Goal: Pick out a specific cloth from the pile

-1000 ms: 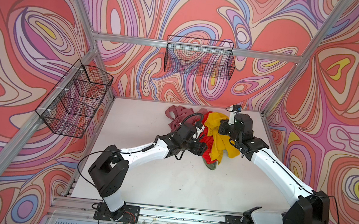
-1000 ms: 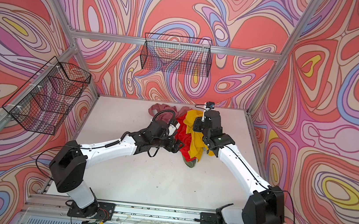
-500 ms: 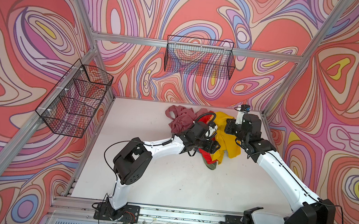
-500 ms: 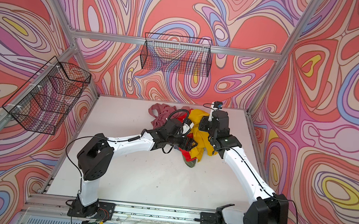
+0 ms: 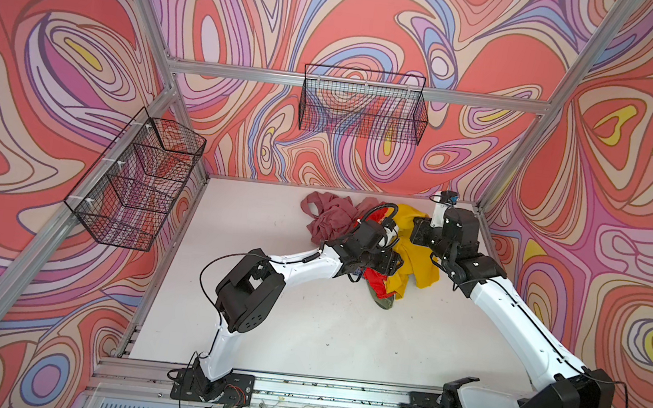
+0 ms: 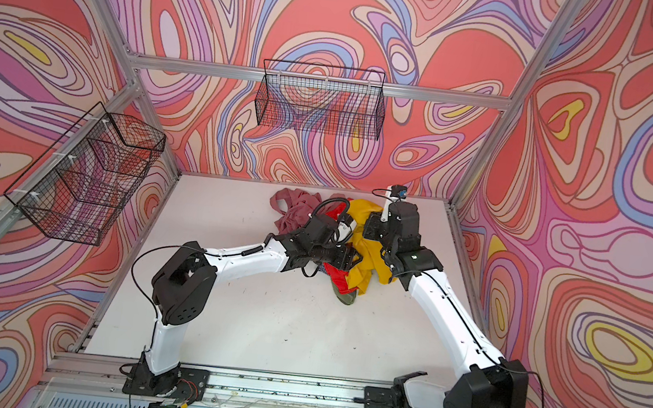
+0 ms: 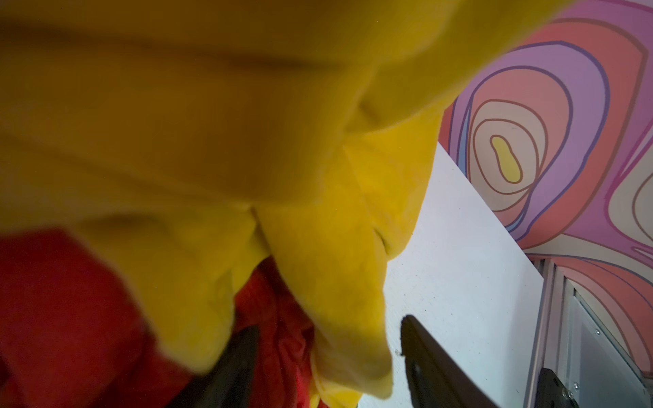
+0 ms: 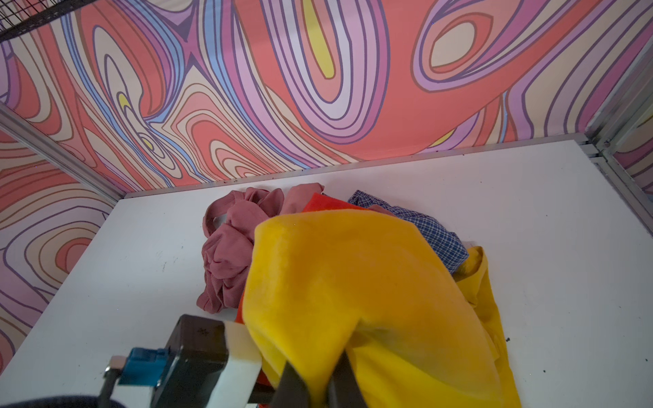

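pile [image 5: 339,223] at back of white tabletop [image 5: 302,328], pink cloth leftmost. left gripper [image 7: 328,356] jaws spread around hanging mustard cloth [image 5: 415,257] fold, red cloth beside. right gripper [image 8: 314,381] jaws pinching mustard cloth, lifted over pile.

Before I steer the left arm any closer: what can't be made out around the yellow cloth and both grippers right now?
- Left gripper: the top views hide its fingers behind the arm; in the left wrist view the yellow cloth is blurred, so contact is unclear.
- Right gripper: its grip point is buried in yellow folds.
- Green cloth: mostly hidden under the red cloth.
- Checked cloth: mostly hidden in both top views.
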### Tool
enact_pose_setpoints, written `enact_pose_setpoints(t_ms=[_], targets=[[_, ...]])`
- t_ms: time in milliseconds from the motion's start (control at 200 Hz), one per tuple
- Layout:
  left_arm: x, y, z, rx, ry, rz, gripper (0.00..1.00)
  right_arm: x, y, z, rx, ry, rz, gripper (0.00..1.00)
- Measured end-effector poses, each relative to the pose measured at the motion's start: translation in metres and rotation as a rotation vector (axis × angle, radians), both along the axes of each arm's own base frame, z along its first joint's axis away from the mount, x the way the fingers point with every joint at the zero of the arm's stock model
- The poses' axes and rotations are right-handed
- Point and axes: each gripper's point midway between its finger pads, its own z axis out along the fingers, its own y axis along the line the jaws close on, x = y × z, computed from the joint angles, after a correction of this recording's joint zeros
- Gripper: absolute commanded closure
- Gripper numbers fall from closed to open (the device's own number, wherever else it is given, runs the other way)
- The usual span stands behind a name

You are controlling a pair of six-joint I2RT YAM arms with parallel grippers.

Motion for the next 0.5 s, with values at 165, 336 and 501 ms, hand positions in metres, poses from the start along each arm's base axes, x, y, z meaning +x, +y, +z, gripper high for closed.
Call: enact_pose_setpoints(t_ms=[165, 336, 501], targets=[[-0.011, 0.01, 0.019, -0.04, -0.018, 0.004, 0.4, 0.0, -0.001, -0.001, -0.001, 0.004, 0.003, 1.0], [-0.019, 0.0, 0.034, -0.079, -0.045, -0.025, 0.4, 0.0, 0.0, 0.0, 0.004, 0.004, 0.012, 1.0], [-0.019, -0.013, 0.025, -0.076, -0.032, -0.047, 0.41, -0.001, 0.001, 0.0, 0.006, 0.005, 0.017, 1.0]])
